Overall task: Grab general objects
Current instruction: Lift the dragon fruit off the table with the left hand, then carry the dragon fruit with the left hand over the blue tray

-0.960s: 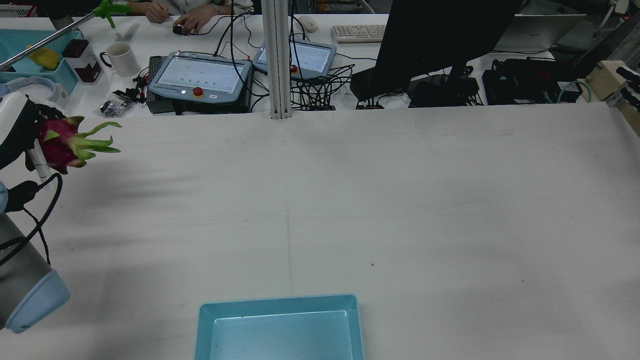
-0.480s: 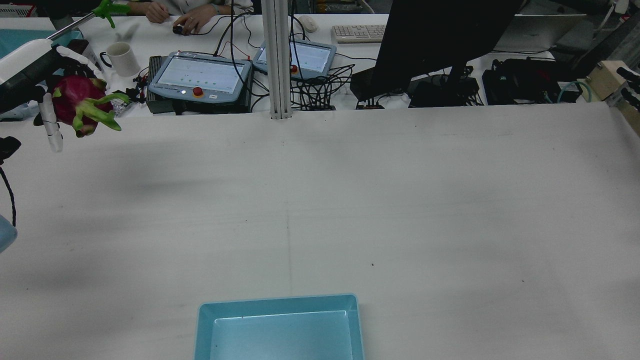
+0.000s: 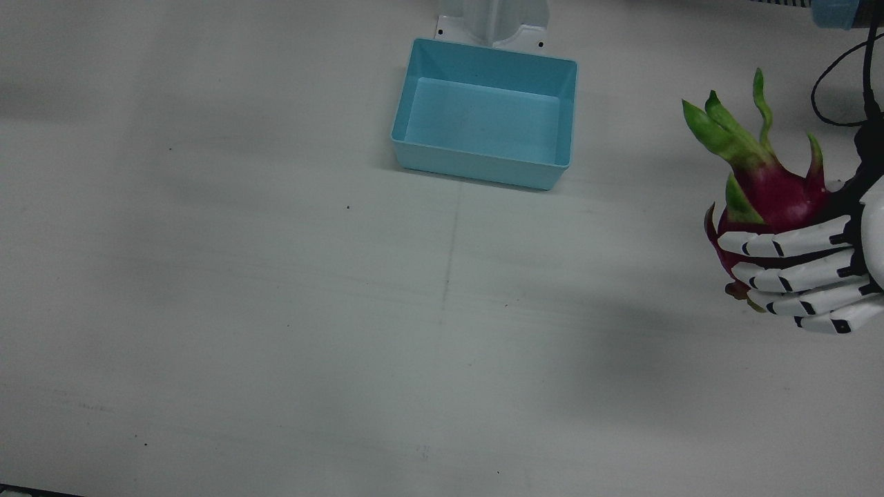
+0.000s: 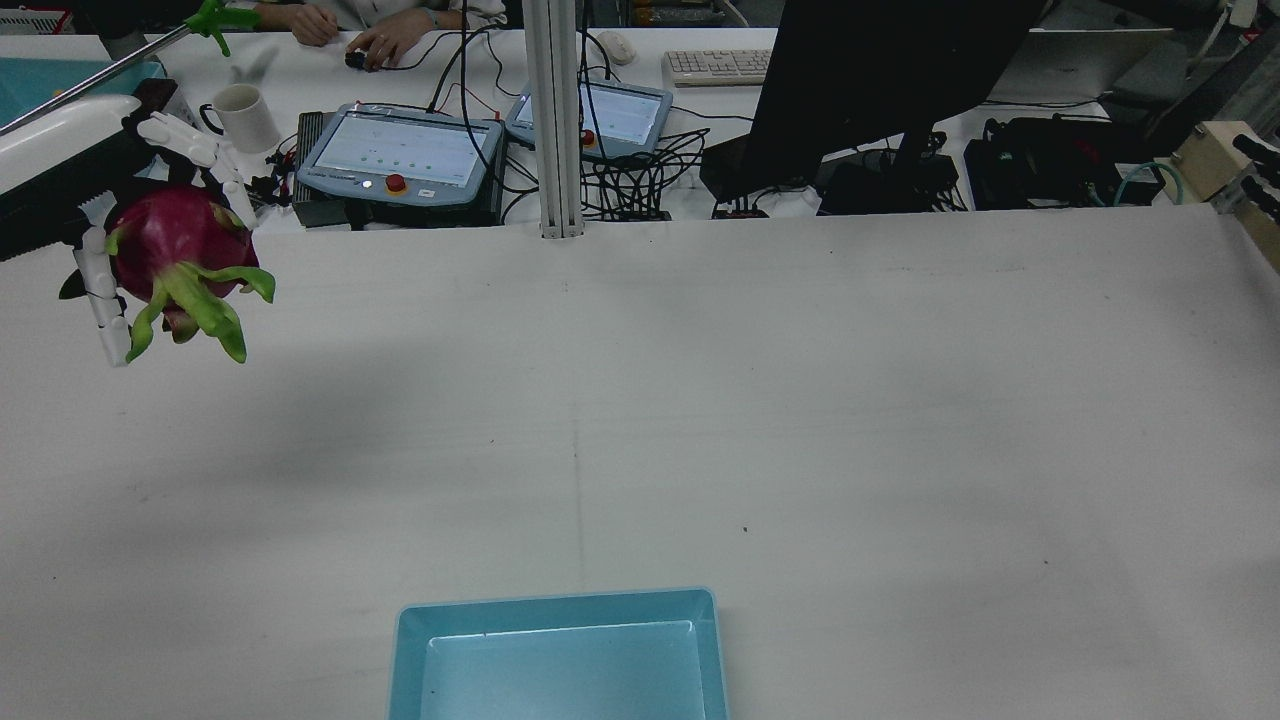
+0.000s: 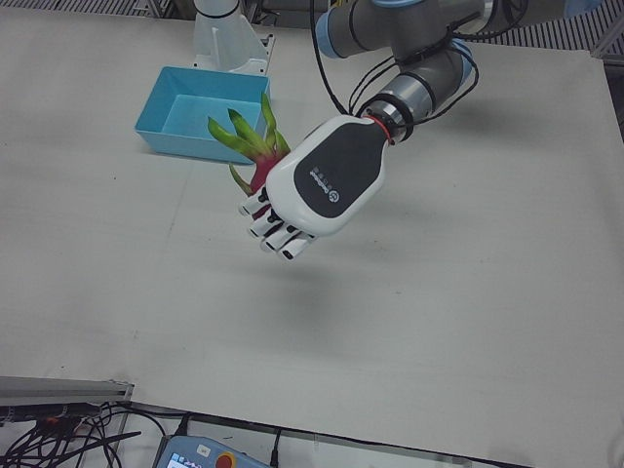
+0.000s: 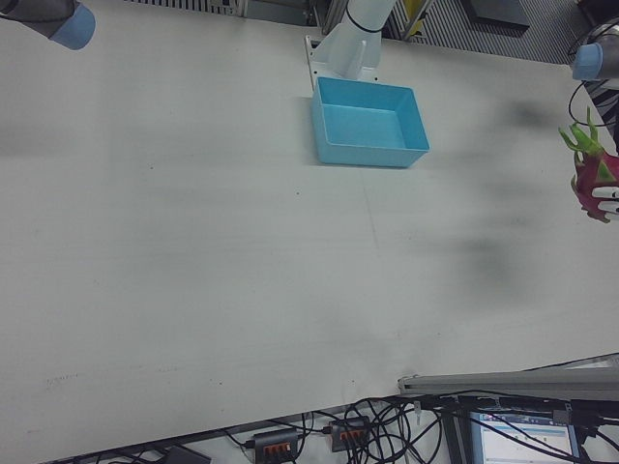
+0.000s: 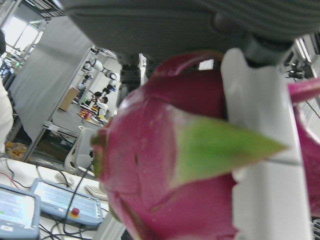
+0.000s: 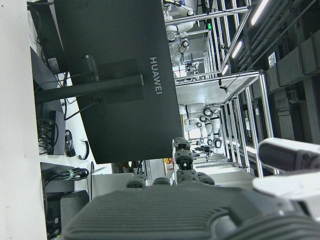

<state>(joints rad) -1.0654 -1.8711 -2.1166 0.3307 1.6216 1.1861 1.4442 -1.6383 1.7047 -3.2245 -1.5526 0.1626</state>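
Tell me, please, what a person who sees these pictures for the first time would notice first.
The eye goes first to the magenta dragon fruit with its green scales, held above the white table by the left robot hand near the table's left edge. Next comes the light blue bin, which stands with nothing in it at the robot's side of the table, in the middle.

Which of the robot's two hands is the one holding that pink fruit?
The left hand: its white fingers wrap the dragon fruit above the table. The right hand shows only in its own camera, palm bare.
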